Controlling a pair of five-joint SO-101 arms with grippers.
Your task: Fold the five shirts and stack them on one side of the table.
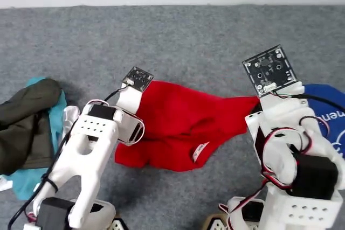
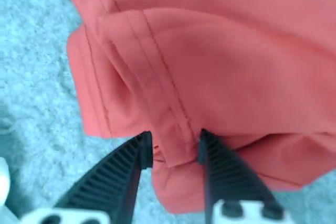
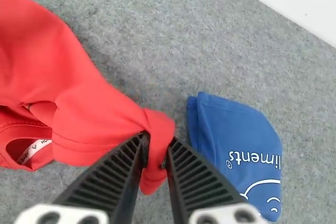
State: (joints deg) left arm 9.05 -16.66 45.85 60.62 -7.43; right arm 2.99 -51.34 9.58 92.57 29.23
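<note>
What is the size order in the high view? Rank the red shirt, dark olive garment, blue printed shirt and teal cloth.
1. The red shirt.
2. The dark olive garment.
3. The blue printed shirt and teal cloth: both largely covered, so unranked.

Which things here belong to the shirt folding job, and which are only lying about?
For the job: red shirt, held by the right gripper; blue shirt; dark green shirt; teal shirt under it.
Only lying about: grey table cover.
</note>
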